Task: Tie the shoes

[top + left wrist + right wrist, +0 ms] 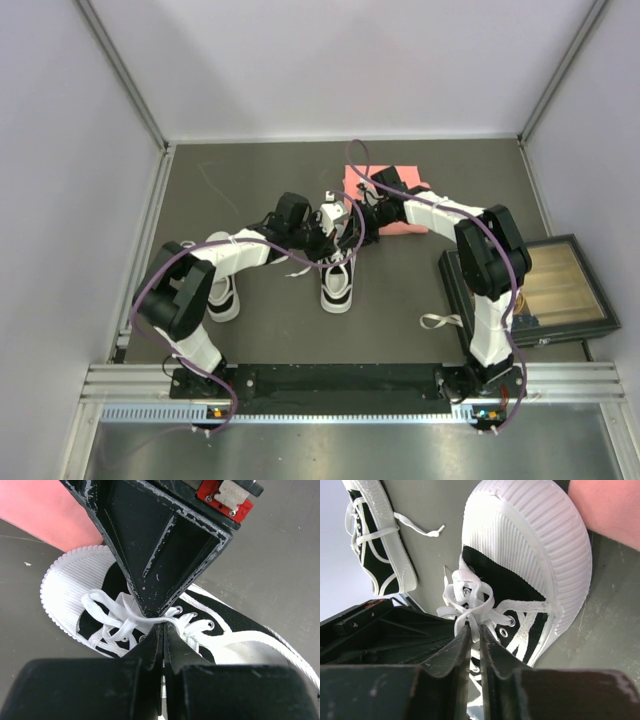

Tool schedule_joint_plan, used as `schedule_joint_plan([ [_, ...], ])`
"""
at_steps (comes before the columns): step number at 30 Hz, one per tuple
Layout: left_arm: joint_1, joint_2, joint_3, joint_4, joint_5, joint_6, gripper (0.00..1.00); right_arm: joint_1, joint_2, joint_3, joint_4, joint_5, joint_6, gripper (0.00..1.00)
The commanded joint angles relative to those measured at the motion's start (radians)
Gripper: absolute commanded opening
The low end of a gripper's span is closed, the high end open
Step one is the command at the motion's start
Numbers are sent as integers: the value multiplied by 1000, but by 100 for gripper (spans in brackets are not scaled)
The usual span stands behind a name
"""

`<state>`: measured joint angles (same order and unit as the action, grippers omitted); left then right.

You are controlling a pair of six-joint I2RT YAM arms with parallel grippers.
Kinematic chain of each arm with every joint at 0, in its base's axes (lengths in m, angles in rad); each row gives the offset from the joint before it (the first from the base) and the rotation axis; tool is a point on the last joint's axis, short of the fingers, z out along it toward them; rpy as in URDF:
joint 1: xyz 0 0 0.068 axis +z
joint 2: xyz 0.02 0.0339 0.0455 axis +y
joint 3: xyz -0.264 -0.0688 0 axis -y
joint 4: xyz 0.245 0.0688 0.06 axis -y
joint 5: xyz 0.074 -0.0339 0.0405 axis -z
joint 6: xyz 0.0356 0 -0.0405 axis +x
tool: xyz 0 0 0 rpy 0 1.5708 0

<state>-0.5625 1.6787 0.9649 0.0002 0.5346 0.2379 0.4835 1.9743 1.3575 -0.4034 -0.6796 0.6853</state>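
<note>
1. White laces [115, 611] cross the black tongue of the centre shoe [337, 287]. It lies mid-table with its ribbed white toe pointing far.
2. The left gripper [163, 627] is pinched tight on a strand of the laces just above the eyelets, with no gap between its fingers beyond the strand itself.
3. The right gripper [475, 630] comes in from the far right and is likewise clamped on the laces at the same spot. The two sets of tips meet nearly nose to nose over the tongue.
4. The left shoe [222, 303] lies well to the left of the first, partly under the left arm. One of its lace ends trails loose on the table [250, 180].
5. A pink cloth [372, 182] lies just beside the centre shoe's toe on the far side, partly under the right arm.
6. A dark-framed case [570, 285] sits at the right edge, with a white strap [440, 321] near its left side.
</note>
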Motion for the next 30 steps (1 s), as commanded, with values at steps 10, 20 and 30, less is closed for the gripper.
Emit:
schedule_joint_plan([
  [10,-4,-2,26,20,30,-11,0,10,-51,11,35,-20,3,0],
  [20,71,-175,-20,-95,48,8,43,10,-109,11,8,55,-55,0],
  [30,190,-163,46,-112,53,-60,50,50,-118,63,-66,77,-136,0],
])
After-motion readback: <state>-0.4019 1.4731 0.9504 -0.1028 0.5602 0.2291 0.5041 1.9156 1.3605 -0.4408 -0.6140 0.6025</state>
